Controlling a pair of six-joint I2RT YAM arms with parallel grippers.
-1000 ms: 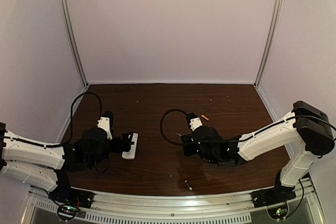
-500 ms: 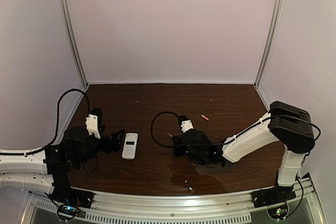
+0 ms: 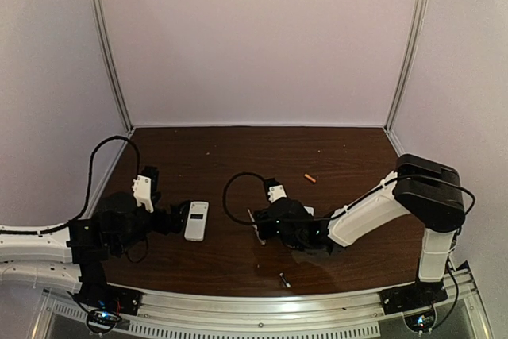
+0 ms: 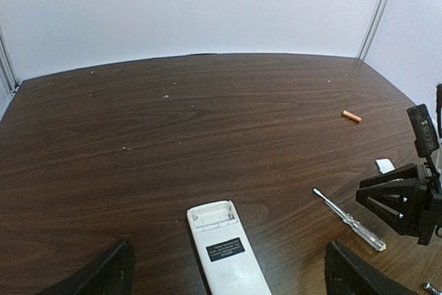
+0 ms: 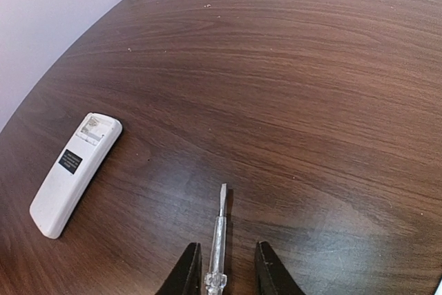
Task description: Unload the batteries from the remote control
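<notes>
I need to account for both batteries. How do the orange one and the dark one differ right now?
Colour: the orange battery is orange-red all over, while the dark battery is dark with a silvery end.
Place: the orange battery lies in the far half of the table, while the dark battery lies close to its near edge.
Shared: both lie loose on the table, outside the remote control.

Robot test booth, plain white panel walls (image 3: 254,37), aluminium corner posts (image 3: 111,53), dark wooden tabletop (image 3: 238,152)
</notes>
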